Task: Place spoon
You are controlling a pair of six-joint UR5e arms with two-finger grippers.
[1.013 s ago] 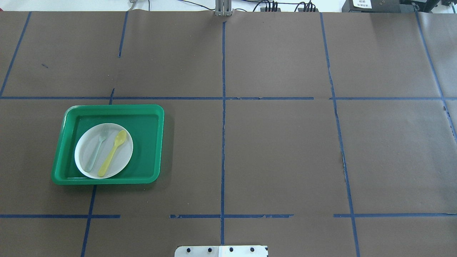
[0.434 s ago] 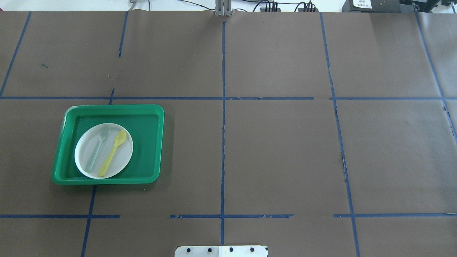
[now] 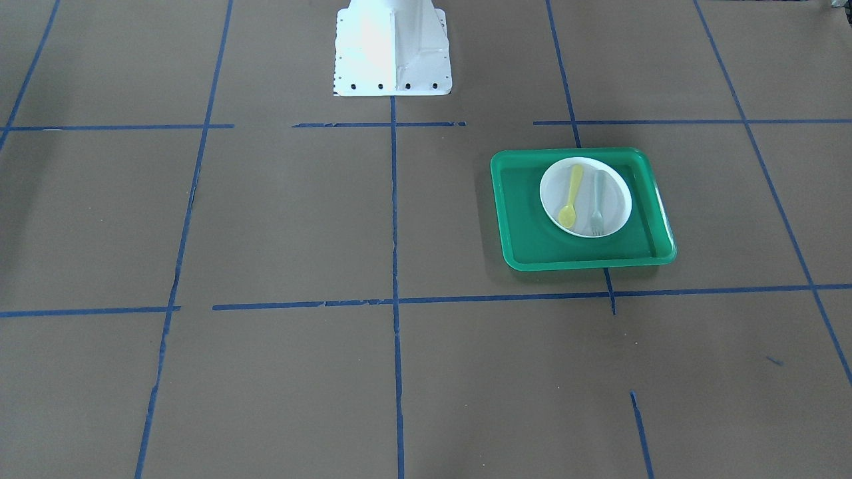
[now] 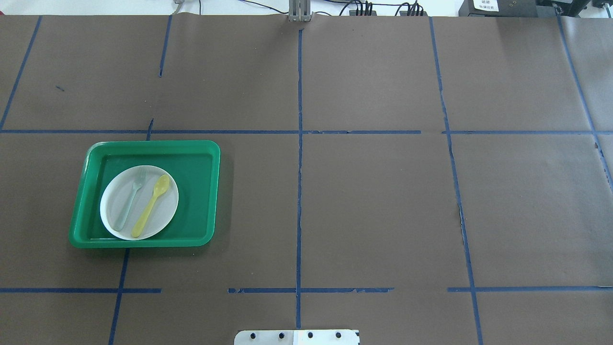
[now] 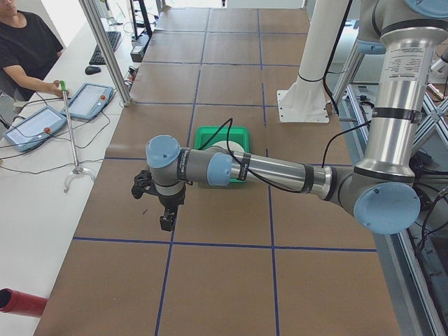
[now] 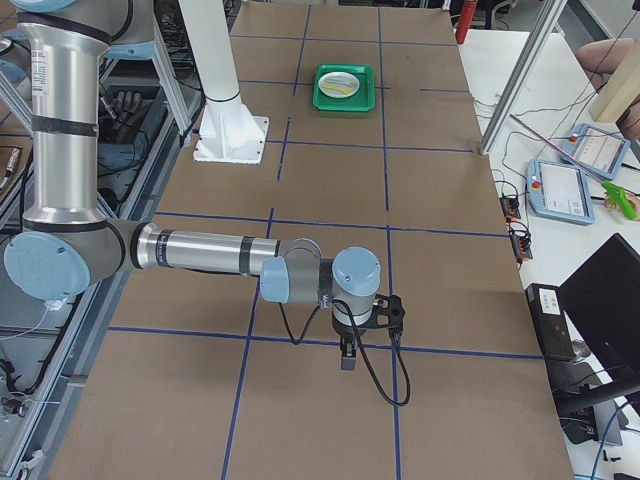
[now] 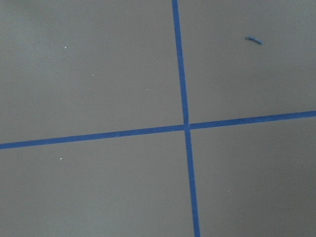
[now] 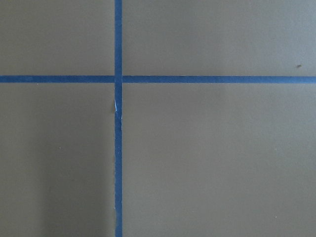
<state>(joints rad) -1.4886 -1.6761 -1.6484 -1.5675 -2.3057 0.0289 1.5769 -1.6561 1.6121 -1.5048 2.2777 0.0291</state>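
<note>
The yellow spoon [image 4: 151, 205] lies on a white plate [image 4: 111, 201] inside a green tray [image 4: 198, 191], bowl toward the far side, next to a pale grey-green fork [image 4: 128, 199]. The front-facing view shows the same spoon [image 3: 570, 197], fork [image 3: 597, 203], plate [image 3: 616, 199] and tray [image 3: 526, 219]. My left gripper [image 5: 166, 222] hangs over bare table, away from the tray, seen only in the exterior left view. My right gripper [image 6: 347, 362] hangs over bare table far from the tray [image 6: 345, 87], seen only in the exterior right view. I cannot tell whether either is open or shut.
Brown paper with blue tape lines covers the table. The robot's white base [image 3: 391, 46] stands at the table's edge. Both wrist views show only paper and tape crossings. Operators, tablets [image 5: 89, 99] and a metal post [image 5: 105, 49] are at the far side.
</note>
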